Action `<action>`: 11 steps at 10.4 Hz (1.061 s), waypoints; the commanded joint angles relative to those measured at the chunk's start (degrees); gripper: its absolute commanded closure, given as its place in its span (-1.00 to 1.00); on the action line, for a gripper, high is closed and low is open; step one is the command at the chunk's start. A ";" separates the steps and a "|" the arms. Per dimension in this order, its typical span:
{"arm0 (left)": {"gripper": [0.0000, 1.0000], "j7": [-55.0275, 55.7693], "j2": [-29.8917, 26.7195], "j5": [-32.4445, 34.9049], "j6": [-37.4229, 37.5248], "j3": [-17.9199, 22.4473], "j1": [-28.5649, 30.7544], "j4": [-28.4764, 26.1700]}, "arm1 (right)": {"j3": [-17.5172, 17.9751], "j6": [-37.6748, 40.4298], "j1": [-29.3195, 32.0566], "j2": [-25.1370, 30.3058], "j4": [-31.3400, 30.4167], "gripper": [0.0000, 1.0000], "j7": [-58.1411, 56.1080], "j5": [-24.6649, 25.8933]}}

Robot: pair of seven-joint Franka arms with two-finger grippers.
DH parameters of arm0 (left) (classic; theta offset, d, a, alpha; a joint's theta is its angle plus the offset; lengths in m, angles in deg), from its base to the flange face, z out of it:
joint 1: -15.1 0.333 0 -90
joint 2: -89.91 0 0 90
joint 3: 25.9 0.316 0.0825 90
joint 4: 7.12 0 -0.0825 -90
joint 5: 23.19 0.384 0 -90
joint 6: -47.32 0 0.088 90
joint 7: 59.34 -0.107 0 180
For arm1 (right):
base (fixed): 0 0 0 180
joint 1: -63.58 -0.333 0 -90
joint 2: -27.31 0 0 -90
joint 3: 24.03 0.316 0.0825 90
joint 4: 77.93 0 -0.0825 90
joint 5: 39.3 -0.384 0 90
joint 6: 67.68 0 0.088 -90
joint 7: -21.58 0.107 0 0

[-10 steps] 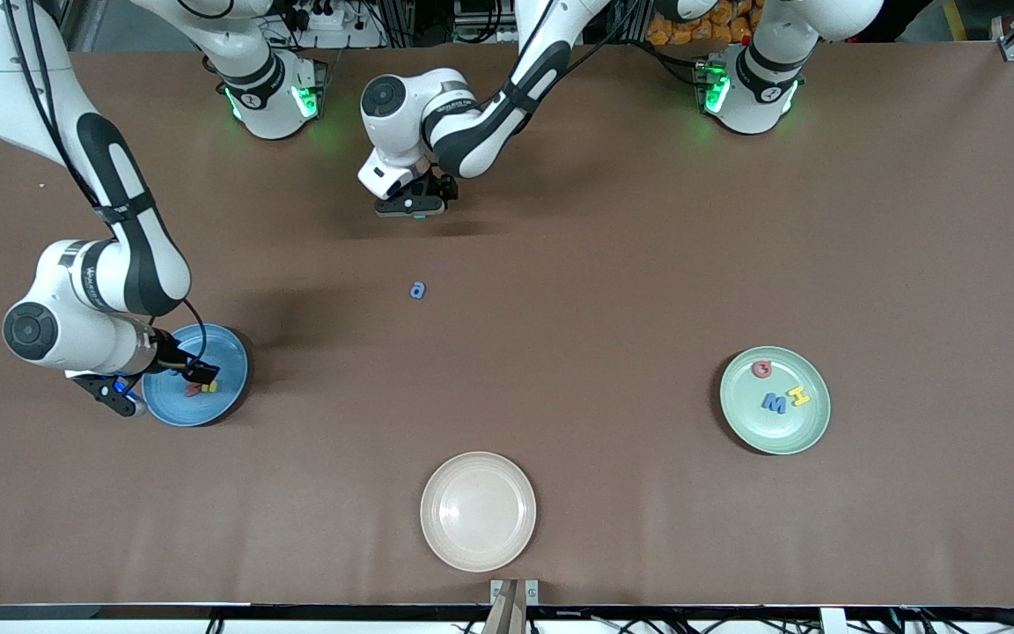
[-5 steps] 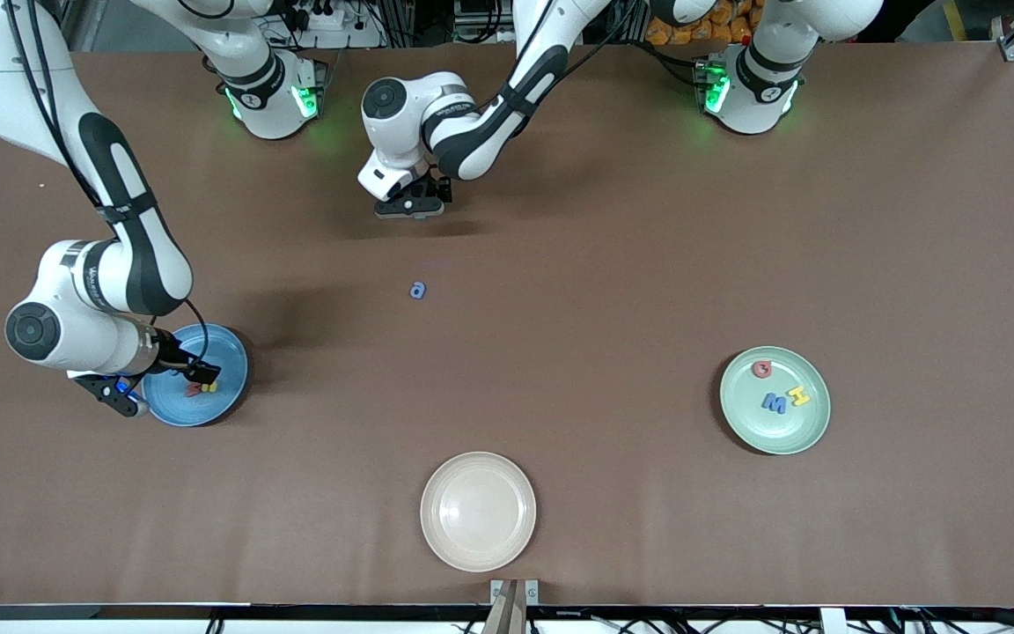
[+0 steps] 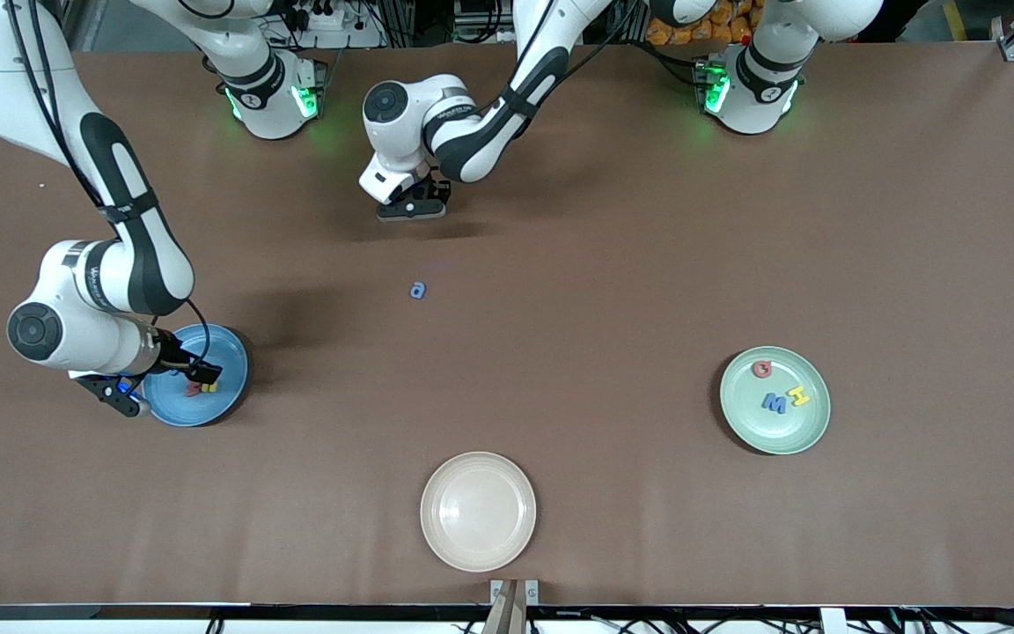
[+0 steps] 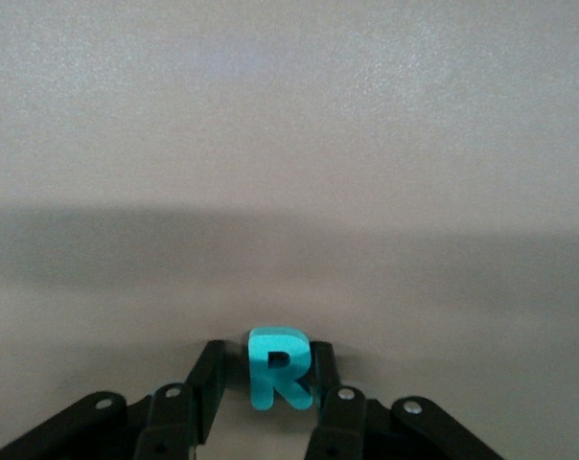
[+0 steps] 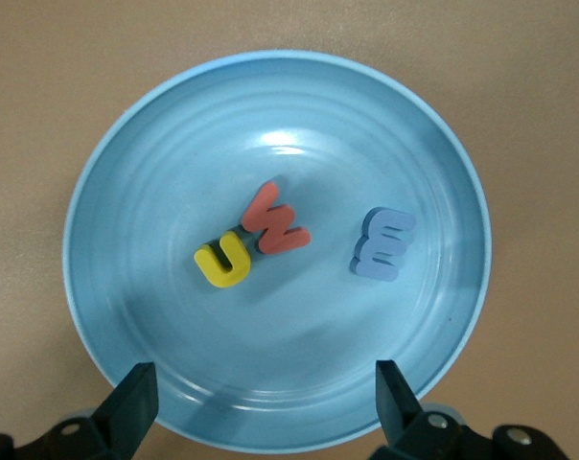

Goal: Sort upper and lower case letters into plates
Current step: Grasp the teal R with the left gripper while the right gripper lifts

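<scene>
A teal letter R [image 4: 278, 369] lies flat on the table between the fingers of my left gripper [image 4: 268, 350], which is down at the table near the robots' bases [image 3: 410, 211]. One finger touches the R and a gap shows at the other. My right gripper [image 5: 263, 383] hangs open over the edge of the sky blue plate [image 5: 270, 125], seen in the front view too [image 3: 159, 385]. That plate holds a yellow u [image 5: 222, 259], a red w [image 5: 275, 222] and a blue letter [image 5: 383, 244]. A small blue a [image 3: 418, 290] lies alone mid-table.
The mint green plate [image 3: 802, 431] on the left arm's side of the table holds a red letter [image 3: 762, 369], a yellow H [image 3: 798, 396] and a blue M [image 3: 774, 402]. A cream plate [image 3: 478, 511] sits near the front camera's edge of the table.
The left gripper's fingers have drawn in around the teal R, and its wrist has shifted slightly. The right arm has stayed where it was.
</scene>
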 commanded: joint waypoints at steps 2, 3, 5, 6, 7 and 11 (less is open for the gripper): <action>1.00 0.35 1.35 -1.64 -1.04 2.99 -2.04 1.38 | 0.24 0.95 -1.86 1.42 0.33 -1.00 1.19 0.56; 1.00 0.09 1.00 -1.72 -1.04 3.96 -2.31 1.29 | 0.24 1.03 -3.88 1.68 0.33 -1.00 2.32 0.56; 1.00 0.09 -2.49 -1.81 3.14 6.59 -1.70 1.20 | 0.24 1.30 -6.87 2.47 0.24 -1.00 2.33 0.56; 1.00 -1.13 -5.47 -1.81 7.53 9.30 -1.00 1.20 | 0.85 2.08 -8.89 2.91 0.33 -1.00 2.68 0.39; 1.00 -3.84 -8.55 -1.72 10.53 11.94 0.57 1.11 | 1.38 1.57 -12.56 3.70 0.24 -1.00 4.51 -0.13; 1.00 -25.51 -23.76 -1.11 23.53 16.79 14.52 -0.38 | 2.95 -0.11 -25.23 4.58 -1.24 -1.00 9.48 -0.23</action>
